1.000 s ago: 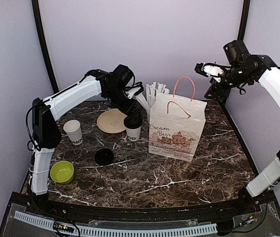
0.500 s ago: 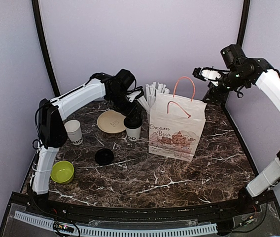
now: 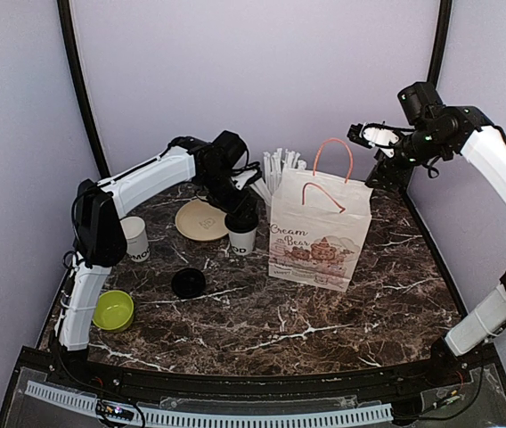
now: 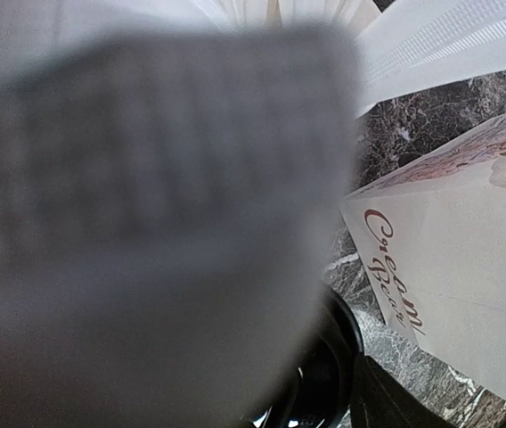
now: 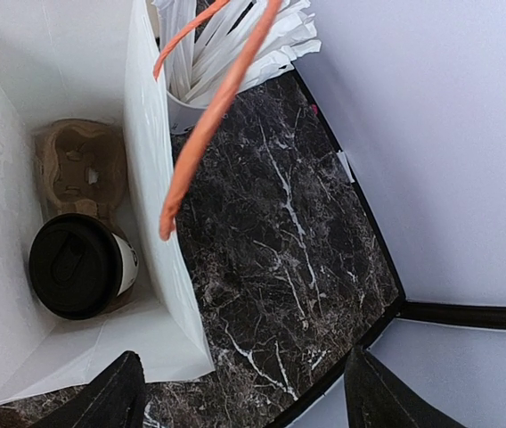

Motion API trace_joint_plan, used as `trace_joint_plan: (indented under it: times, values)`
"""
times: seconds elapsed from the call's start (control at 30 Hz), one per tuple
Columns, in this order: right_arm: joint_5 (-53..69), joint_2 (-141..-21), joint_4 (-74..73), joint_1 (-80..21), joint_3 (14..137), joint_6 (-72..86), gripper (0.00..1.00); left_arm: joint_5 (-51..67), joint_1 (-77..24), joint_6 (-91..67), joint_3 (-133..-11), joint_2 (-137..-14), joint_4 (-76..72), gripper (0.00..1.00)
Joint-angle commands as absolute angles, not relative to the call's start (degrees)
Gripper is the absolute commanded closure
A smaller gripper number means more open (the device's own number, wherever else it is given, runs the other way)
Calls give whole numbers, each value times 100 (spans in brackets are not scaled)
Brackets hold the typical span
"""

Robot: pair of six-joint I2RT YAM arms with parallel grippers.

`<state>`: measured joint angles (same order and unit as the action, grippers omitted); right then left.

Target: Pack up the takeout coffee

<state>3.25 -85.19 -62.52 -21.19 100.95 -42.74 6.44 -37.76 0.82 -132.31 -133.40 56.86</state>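
One takeout coffee (image 3: 242,235), a white cup with a black lid, stands on the marble left of the paper bag (image 3: 320,227). My left gripper (image 3: 240,214) is down on it from above. In the left wrist view its black lid (image 4: 329,374) sits against one dark finger (image 4: 387,401); a blurred white shape hides the other finger. A second lidded coffee (image 5: 79,266) sits in a brown cardboard carrier (image 5: 79,165) inside the open bag (image 5: 159,223). My right gripper (image 3: 369,135) hangs open and empty above the bag's far right corner (image 5: 244,397).
A white cup of wrapped straws (image 3: 280,165) stands behind the bag. A tan plate (image 3: 201,218), a lidless white cup (image 3: 133,236), a loose black lid (image 3: 188,283) and a green bowl (image 3: 112,309) lie on the left. The bag's orange handles (image 3: 333,156) stick up.
The left arm's elbow and upper links have swung right while its gripper came down onto the cup. The right gripper has drifted slightly down toward the bag.
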Motion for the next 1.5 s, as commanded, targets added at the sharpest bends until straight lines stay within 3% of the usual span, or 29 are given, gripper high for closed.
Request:
trace_joint_plan:
  times: [0.0, 0.23, 0.63, 1.1, 1.23, 1.27, 1.33, 1.47]
  values:
    - [430, -8431, -6064, -2074, 10028, -4210, 23, 704, -3758, 114, -13375, -13329, 5909, 32]
    - [445, -8430, -6055, -2074, 10027, -4201, 23, 679, -3973, 106, -12844, -12522, 6048, 37]
    - [624, -8501, -5967, -2077, 10015, -4201, 23, 932, -4785, 18, -10208, -10628, 5633, 37]
    - [713, -8469, -6058, -2077, 10023, -4234, 23, 964, -5161, -480, -9009, -10207, 4542, 34]
    - [749, -8436, -6062, -2076, 9966, -4236, 23, 979, -5299, -493, -8996, -10223, 4727, 28]
    - [763, -8440, -6064, -2077, 9964, -4230, 23, 981, -5341, -492, -9005, -10207, 4801, 14]
    - [785, -8426, -6064, -2075, 9974, -4228, 23, 965, -5384, -492, -9013, -10166, 4875, 3]
    - [831, -8429, -6072, -2076, 9984, -4201, 23, 870, -5429, -430, -9108, -10133, 5087, 1]
